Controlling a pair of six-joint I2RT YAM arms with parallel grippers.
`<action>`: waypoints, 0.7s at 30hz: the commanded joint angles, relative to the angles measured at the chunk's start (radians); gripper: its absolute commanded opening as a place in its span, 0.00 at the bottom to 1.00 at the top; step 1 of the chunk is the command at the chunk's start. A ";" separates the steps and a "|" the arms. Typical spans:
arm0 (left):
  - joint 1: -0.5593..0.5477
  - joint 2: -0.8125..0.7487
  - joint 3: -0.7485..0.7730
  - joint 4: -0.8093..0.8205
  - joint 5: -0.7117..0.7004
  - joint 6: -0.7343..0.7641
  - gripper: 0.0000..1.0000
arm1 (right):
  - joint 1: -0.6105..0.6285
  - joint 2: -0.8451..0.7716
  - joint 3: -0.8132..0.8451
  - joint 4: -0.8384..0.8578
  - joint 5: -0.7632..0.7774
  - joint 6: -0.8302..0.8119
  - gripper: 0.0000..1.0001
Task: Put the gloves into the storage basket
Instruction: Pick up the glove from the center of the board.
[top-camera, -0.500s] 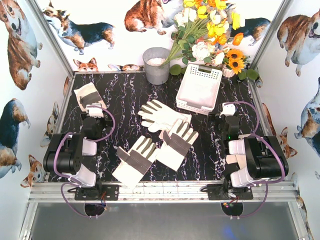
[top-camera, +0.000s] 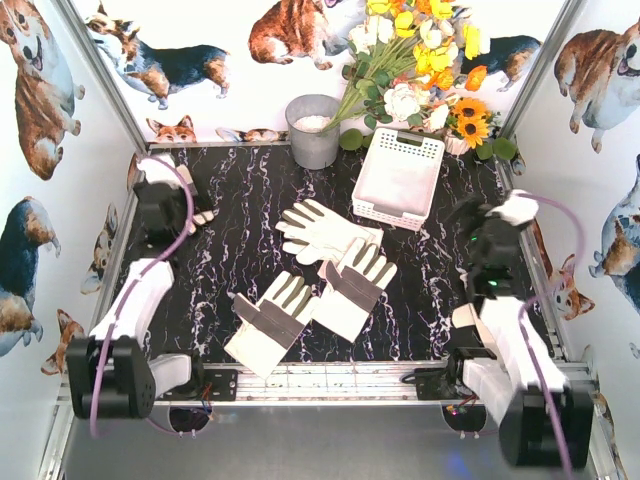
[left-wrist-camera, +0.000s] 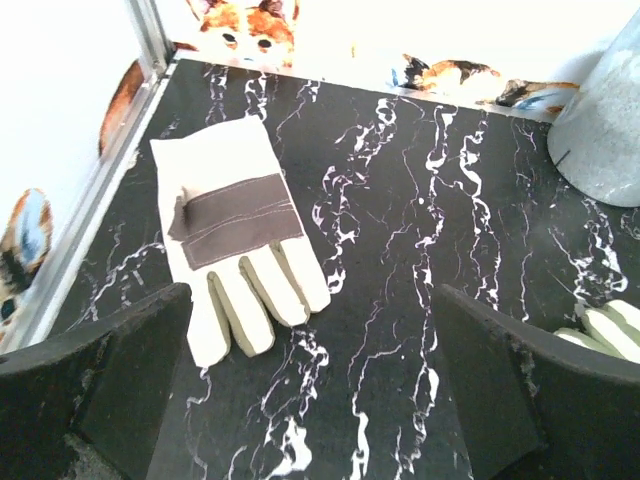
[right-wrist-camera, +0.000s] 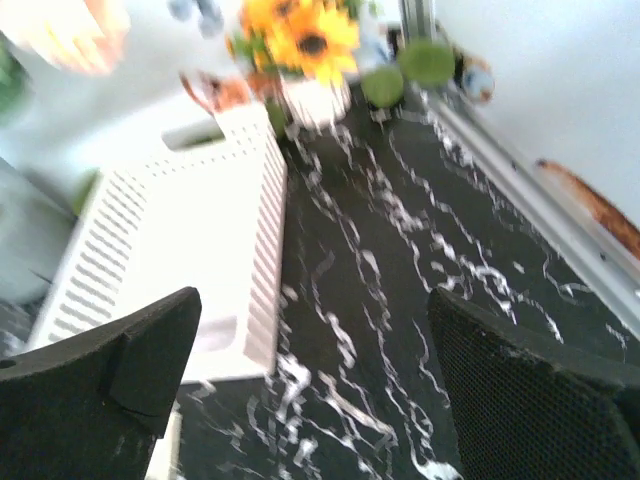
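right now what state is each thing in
left gripper, open, empty
right gripper, open, empty
storage basket, empty, open side up
far-left glove, flat on table, unheld
plain white glove, flat on table
centre panelled glove, flat on table
near panelled glove, flat on table
metal bucket, upright

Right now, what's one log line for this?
storage basket: empty | left jaws: open, facing far-left glove | right jaws: open, facing storage basket | other gloves: outside
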 joint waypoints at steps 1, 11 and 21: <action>0.004 -0.066 0.146 -0.527 -0.063 -0.067 1.00 | -0.031 -0.134 0.133 -0.289 -0.108 0.115 1.00; 0.080 -0.114 0.338 -0.774 -0.012 -0.057 1.00 | 0.224 0.144 0.742 -0.912 -0.328 0.031 0.91; 0.082 -0.221 0.157 -0.568 0.020 0.029 1.00 | 0.587 0.419 0.885 -1.060 -0.366 -0.023 0.83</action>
